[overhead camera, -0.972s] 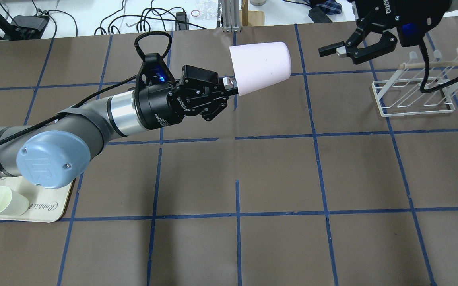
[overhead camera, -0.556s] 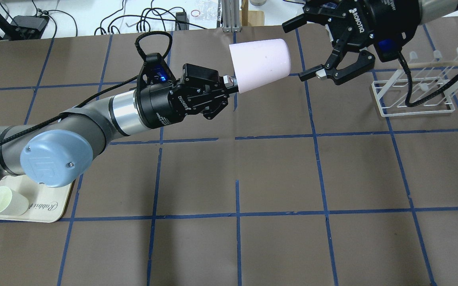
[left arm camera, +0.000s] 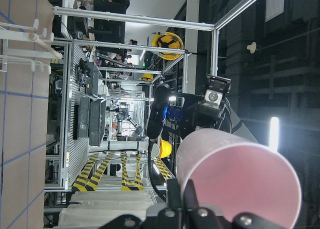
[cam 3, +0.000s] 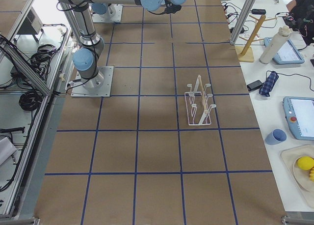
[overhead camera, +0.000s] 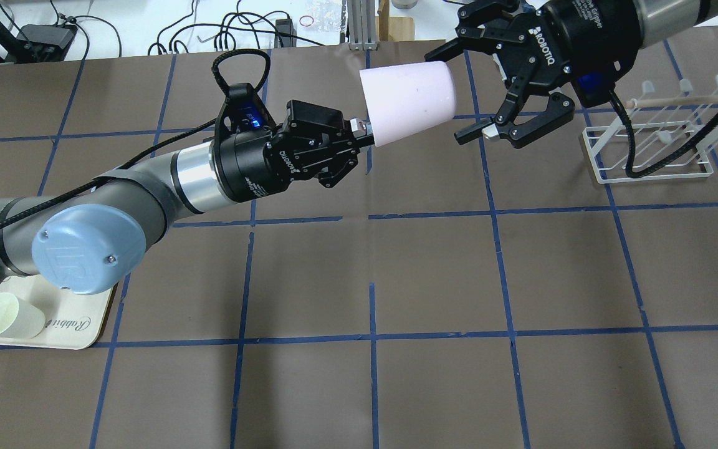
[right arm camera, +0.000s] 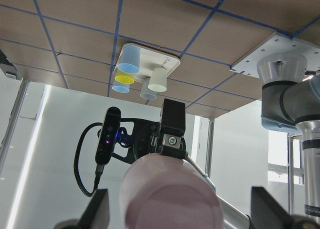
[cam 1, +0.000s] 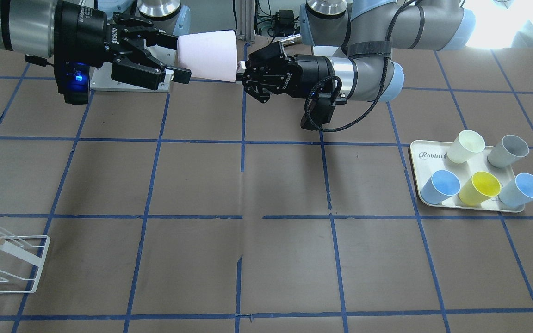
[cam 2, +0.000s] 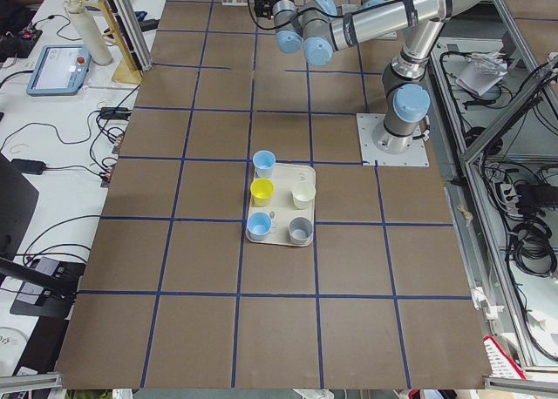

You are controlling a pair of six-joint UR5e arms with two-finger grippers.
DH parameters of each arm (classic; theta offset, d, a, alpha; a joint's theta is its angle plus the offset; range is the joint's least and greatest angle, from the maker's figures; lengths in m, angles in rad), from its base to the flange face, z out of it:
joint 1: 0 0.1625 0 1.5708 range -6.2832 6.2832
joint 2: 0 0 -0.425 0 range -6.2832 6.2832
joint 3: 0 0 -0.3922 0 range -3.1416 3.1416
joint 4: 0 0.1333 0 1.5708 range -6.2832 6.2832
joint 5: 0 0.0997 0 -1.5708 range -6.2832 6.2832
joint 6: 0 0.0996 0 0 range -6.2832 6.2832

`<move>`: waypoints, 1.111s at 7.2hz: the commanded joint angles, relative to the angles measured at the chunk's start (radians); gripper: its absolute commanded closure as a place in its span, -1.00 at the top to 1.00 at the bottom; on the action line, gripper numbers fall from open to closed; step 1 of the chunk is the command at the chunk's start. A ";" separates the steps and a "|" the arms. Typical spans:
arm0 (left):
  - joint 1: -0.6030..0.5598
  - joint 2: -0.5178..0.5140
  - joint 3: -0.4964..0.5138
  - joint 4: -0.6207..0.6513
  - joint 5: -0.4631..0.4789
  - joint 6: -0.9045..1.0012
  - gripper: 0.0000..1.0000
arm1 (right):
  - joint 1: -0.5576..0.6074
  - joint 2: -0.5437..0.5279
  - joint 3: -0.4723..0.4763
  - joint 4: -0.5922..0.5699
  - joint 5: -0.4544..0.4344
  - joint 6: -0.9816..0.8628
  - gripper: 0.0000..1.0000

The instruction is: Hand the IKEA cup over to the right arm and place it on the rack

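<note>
Left claw (overhead camera: pixel 362 132) is clenched on the wide rim end of the IKEA cup (overhead camera: pixel 409 103), holding it on its side above the surface (overhead camera: pixel 434 268). Right claw (overhead camera: pixel 455 93) is released, one finger on either side of the cup's narrow base end; the lower finger is clear of the wall. Farther right, the rack (overhead camera: pixel 649 149) stands on the surface.

The left arm (overhead camera: pixel 144 181), lower left, and right arm (overhead camera: pixel 677 11), upper right, are silver-grey; the left has a pale blue two-screw cap (overhead camera: pixel 88 249).
</note>
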 commanded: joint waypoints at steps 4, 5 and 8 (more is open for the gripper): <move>0.000 -0.002 0.001 0.000 0.000 0.000 -1.00 | 0.026 0.003 -0.004 -0.012 0.040 -0.003 0.41; 0.000 -0.003 0.000 -0.002 0.002 -0.002 -0.51 | 0.024 0.006 -0.007 -0.012 0.041 -0.005 0.29; 0.000 -0.002 0.003 -0.003 0.003 -0.005 0.68 | 0.014 0.009 -0.018 -0.013 0.041 -0.007 -0.10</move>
